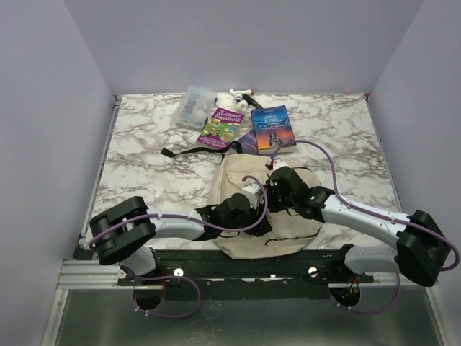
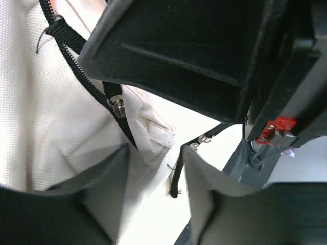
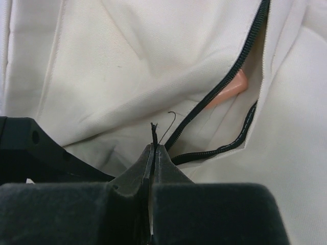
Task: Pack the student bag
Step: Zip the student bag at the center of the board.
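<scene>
Though the overhead hides it, right jaws pinch the student bag's zipper pull; left jaws gape.

Student bag lies flat at the near edge of the marble table. Left gripper and right gripper meet over its middle. Purple book and blue book lie beyond.

The left arm and right arm reach inward, low, wrists almost meeting. The left gripper stands parted; the right gripper has its fingers pinched on a thin black tab.
</scene>
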